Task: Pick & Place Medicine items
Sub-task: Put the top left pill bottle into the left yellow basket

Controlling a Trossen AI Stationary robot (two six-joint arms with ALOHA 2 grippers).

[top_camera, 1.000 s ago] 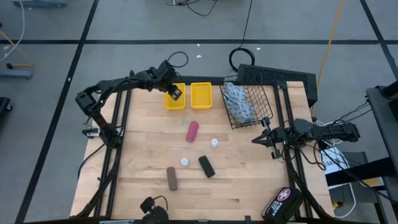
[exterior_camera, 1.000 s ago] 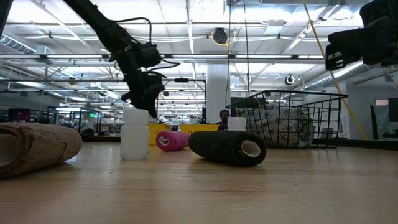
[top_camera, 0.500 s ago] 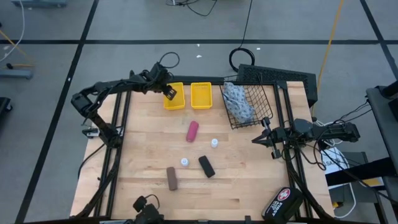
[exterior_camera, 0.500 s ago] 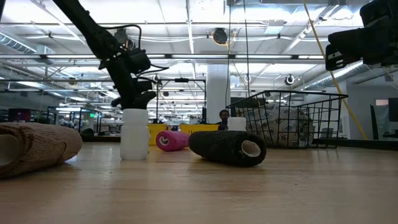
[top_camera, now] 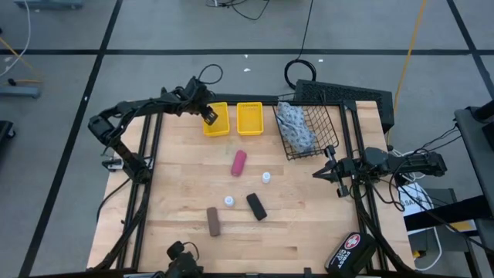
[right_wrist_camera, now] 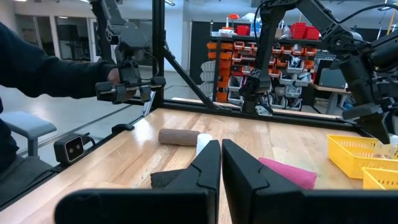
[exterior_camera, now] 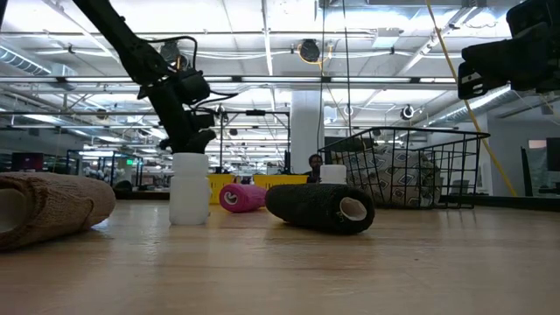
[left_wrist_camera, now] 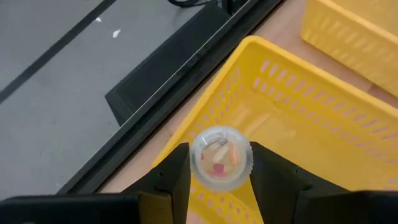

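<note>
The left tool (left_wrist_camera: pixel 219 180) was clamped on a small white bottle (left_wrist_camera: pixel 221 157), held over the near corner of the yellow basket (left_wrist_camera: pixel 323 124) at the bench's far edge. The bottle looked light, rigid and smooth, best gripped across its round body. The right tool (top_camera: pixel 327 173) waited shut.

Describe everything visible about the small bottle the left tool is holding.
The small white bottle is round, pale and plastic-looking, seen end-on, with orange and red bits showing through that translucent end. The left tool grips it between its two dark fingers, above the corner of the left yellow basket at the table's far edge.
</note>
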